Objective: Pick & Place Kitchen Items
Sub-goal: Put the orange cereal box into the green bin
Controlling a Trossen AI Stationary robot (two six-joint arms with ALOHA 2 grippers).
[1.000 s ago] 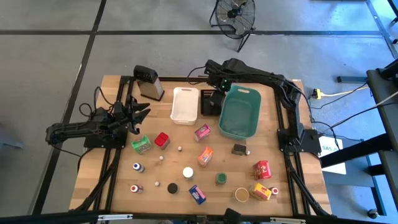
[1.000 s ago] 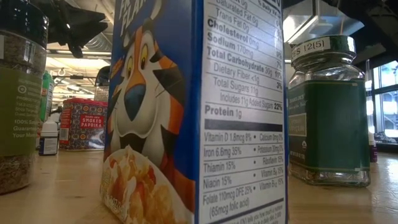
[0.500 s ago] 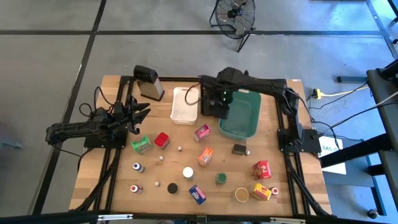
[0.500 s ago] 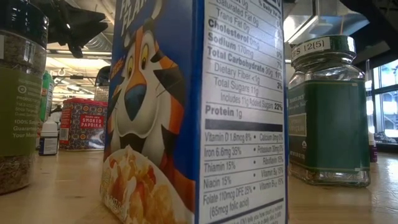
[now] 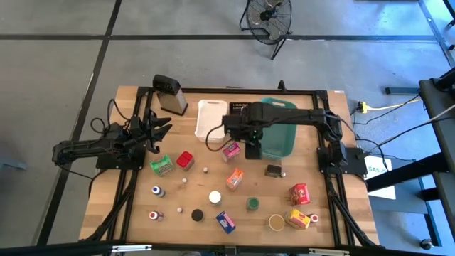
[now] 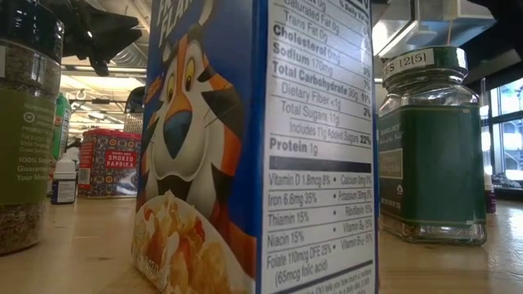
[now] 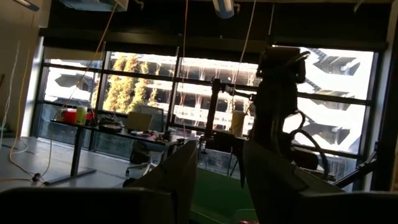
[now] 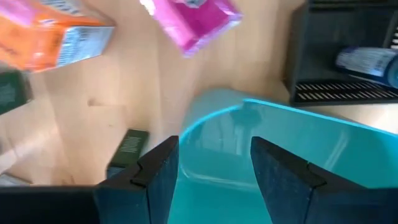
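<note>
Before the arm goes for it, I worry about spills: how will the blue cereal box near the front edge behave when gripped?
The blue cereal box is probably light and may dent under a firm squeeze, being thin card. It stands upright and tall over a narrow base, so a sideways nudge could tip it. Its flat printed sides should give the fingers decent purchase.

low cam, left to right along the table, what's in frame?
Dark-capped spice jar with a green label → small white-capped bottle → red smoked paprika tin → blue cereal box → glass jar with a dark green label.
</note>
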